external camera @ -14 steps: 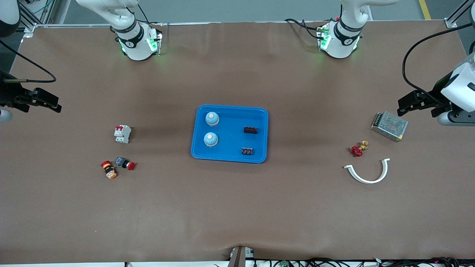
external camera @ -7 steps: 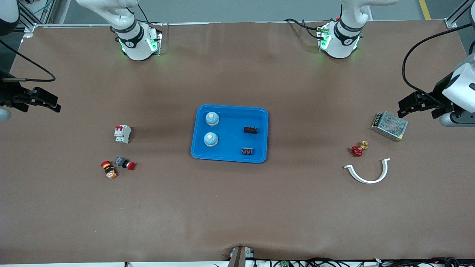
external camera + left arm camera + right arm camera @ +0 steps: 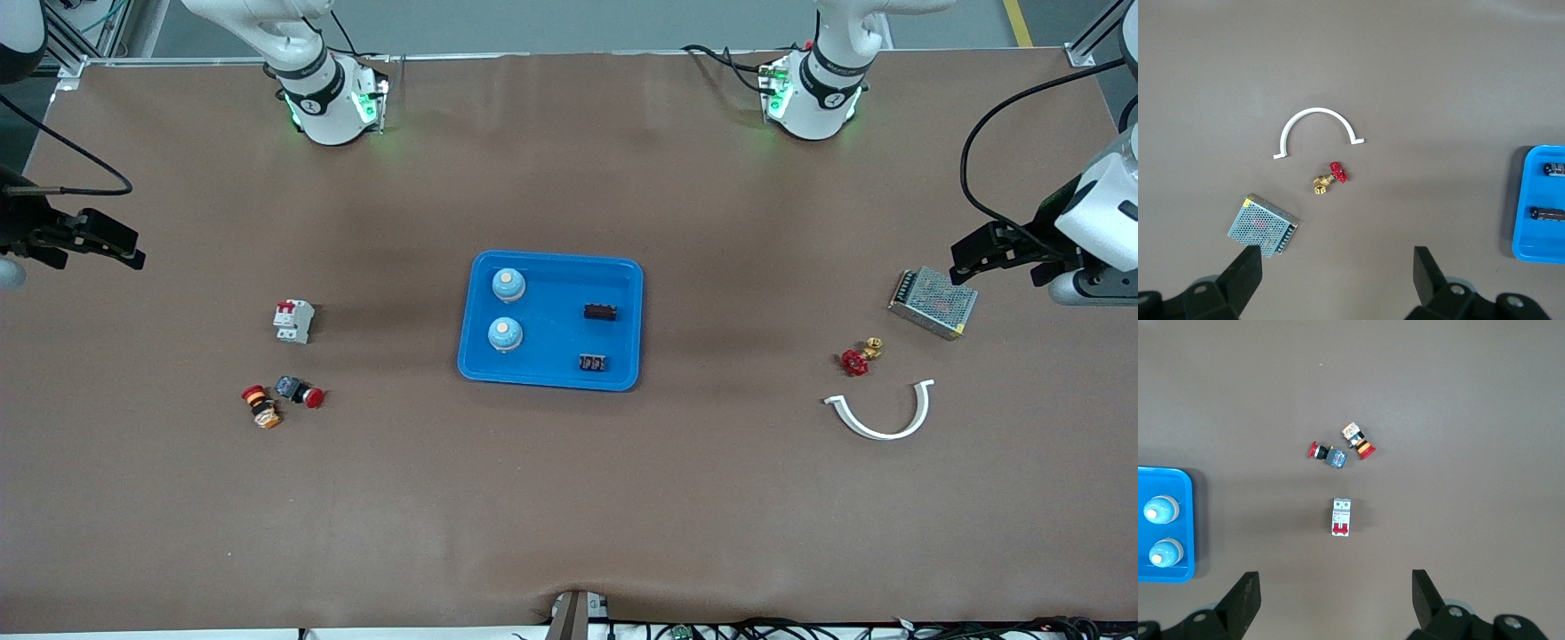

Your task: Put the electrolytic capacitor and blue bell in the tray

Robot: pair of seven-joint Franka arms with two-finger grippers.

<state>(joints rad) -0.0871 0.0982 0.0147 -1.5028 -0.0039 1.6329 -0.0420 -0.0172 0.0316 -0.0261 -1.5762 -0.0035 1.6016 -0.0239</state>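
From my station the tray (image 3: 551, 267) sits mid-bench with two blue bells (image 3: 508, 284) and two dark capacitors (image 3: 600, 312) already inside it, bells toward the right arm's end, capacitors toward the left arm's. I judge the placing done, so the step in hand is parking both arms clear. To do that well I would hold each arm high and out at its own end of the bench, away from the tray rim, so nothing inside gets nudged.

The left tool (image 3: 1338, 267) hangs over the bench beside the mesh-covered power supply (image 3: 933, 302), fingers spread wide, gripping nothing. Near it lie a red-handled brass valve (image 3: 859, 357) and a white curved clip (image 3: 885, 413). The right tool (image 3: 1335, 590) hangs at the other end, equally wide and empty, above a white circuit breaker (image 3: 1341, 517) and two pushbutton switches (image 3: 1345, 447).
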